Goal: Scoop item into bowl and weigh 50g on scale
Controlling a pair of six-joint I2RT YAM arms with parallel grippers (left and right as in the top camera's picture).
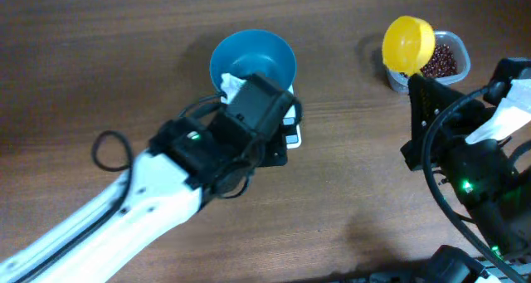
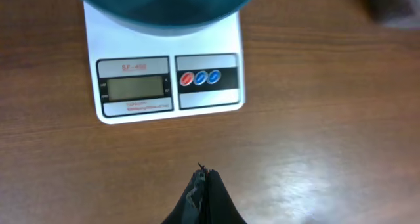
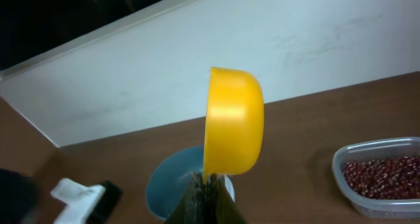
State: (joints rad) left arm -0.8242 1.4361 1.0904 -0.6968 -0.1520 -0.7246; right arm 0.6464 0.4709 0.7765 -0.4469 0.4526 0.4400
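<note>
Brown wooden tabletop: the round teal-blue plastic bowl (image 1: 253, 57) sits on the small white digital scale (image 2: 230, 37). The left gripper (image 2: 202, 175) is pinched together and empty just near of it. The right gripper (image 3: 205, 184) clamps a yellow plastic scoop (image 3: 233, 122), raised by the left rim of the clear plastic tub (image 3: 341, 178) of red-brown beans (image 3: 384, 175) at far right. The bowl lies well to its left.

Even soft light; close foregrounds blur slightly.

Overhead down, wrists low, left over scale (image 2: 169, 69), right sideways (bowl (image 1: 267, 54) shared)
</note>
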